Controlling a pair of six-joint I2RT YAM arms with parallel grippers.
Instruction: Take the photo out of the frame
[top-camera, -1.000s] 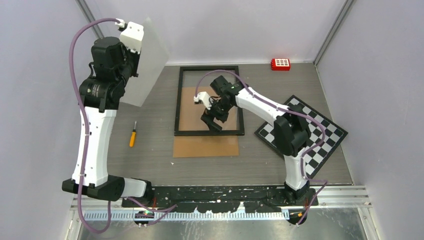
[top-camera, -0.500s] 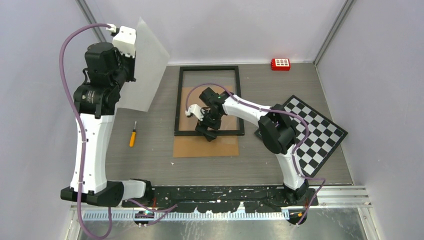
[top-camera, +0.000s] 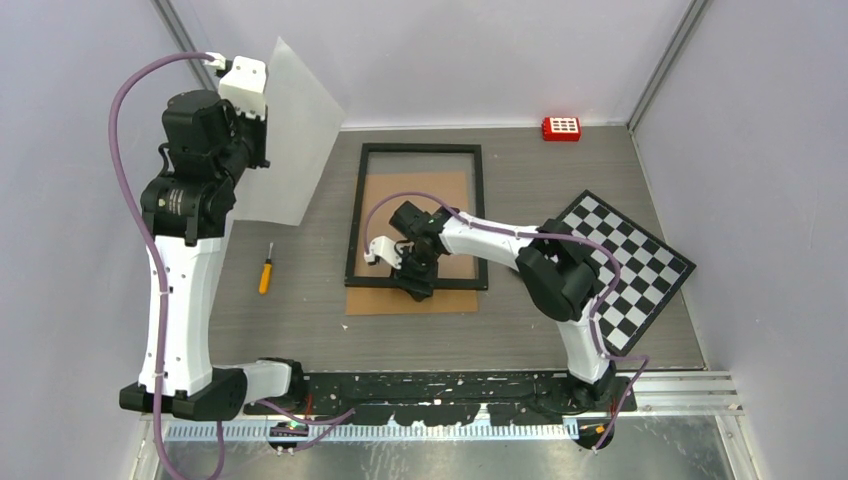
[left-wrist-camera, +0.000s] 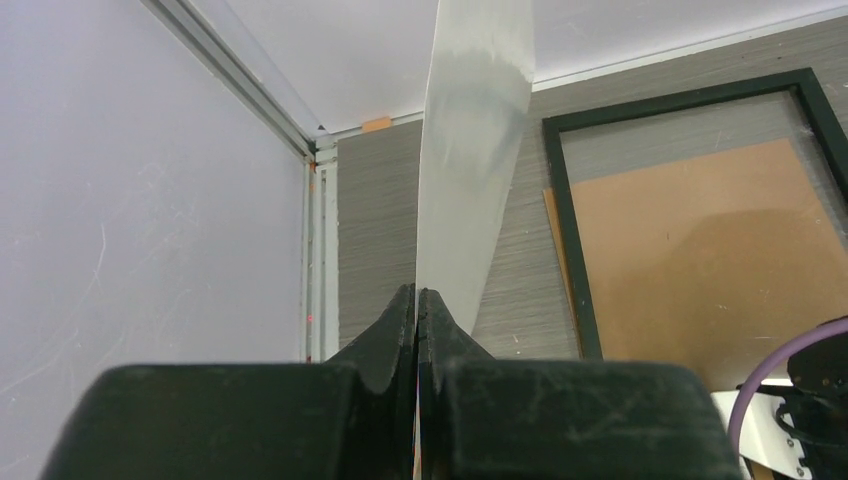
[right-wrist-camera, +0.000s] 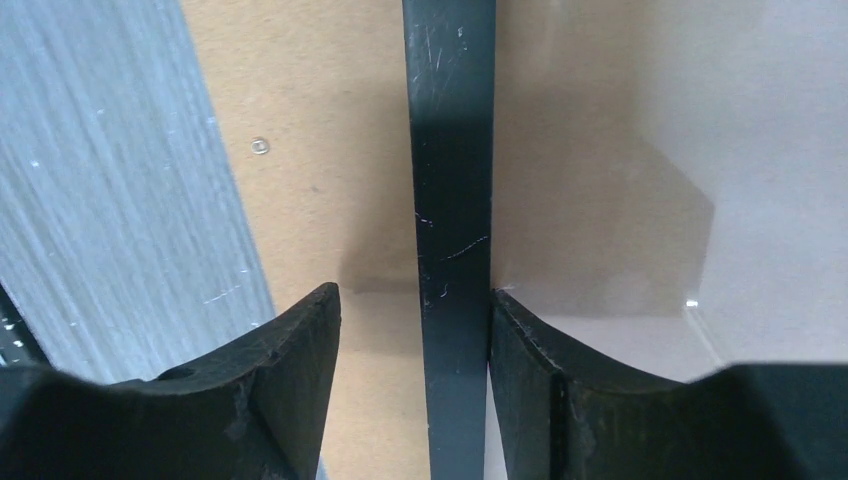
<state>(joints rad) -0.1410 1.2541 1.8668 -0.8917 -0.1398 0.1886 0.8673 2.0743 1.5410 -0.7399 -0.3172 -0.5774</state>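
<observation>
My left gripper (top-camera: 262, 135) is shut on the left edge of a pale sheet (top-camera: 292, 130) and holds it upright in the air at the far left. Only the sheet's blank side shows, so I cannot confirm it is the photo. It also shows edge-on in the left wrist view (left-wrist-camera: 470, 150), pinched between the fingers of that gripper (left-wrist-camera: 416, 292). The black frame (top-camera: 354, 215) lies flat over a brown backing board (top-camera: 410, 300). My right gripper (top-camera: 415, 285) is open astride the frame's near bar (right-wrist-camera: 450, 150). In the right wrist view (right-wrist-camera: 411, 298) one finger (right-wrist-camera: 530, 370) touches the bar.
An orange-handled screwdriver (top-camera: 265, 268) lies left of the frame. A checkerboard (top-camera: 640, 270) lies at the right, partly under the right arm. A red block (top-camera: 561, 128) sits by the back wall. Walls close in on the left, back and right.
The right gripper moved toward me to the frame's near bar, and the frame slid a little nearer over the still backing board. The left arm shifted the sheet slightly toward me.
</observation>
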